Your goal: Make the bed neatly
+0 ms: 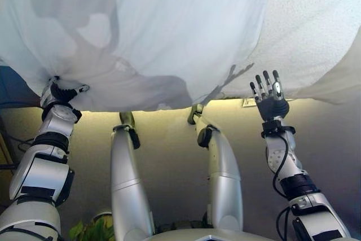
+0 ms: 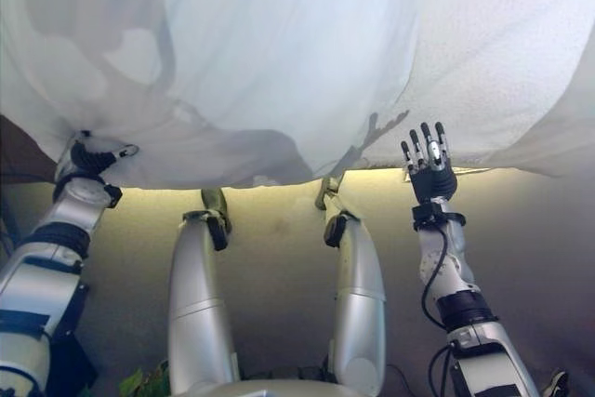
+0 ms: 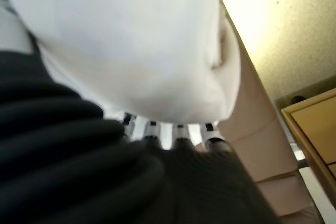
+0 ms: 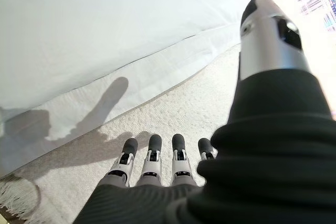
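Observation:
A smooth white sheet (image 1: pixel 169 21) covers most of the bed, its near edge hanging in folds. Under it on the right lies a cream textured blanket (image 1: pixel 316 21) with a fringe (image 4: pixel 16 203). My left hand (image 1: pixel 56 93) is at the sheet's near left edge, where the cloth bunches and creases round it. In the left wrist view the sheet (image 3: pixel 136 51) drapes over the fingers (image 3: pixel 152 128). My right hand (image 1: pixel 269 97) hovers at the bed's near edge with straight fingers (image 4: pixel 153 156), above the blanket (image 4: pixel 184 108) and just beside the sheet's border (image 4: pixel 105 24), holding nothing.
A light wooden cabinet (image 3: pixel 315 124) stands beside the bed in the left wrist view. Green plant leaves (image 1: pixel 84 229) show low on the left. Beige floor (image 1: pixel 169 139) lies between me and the bed's edge.

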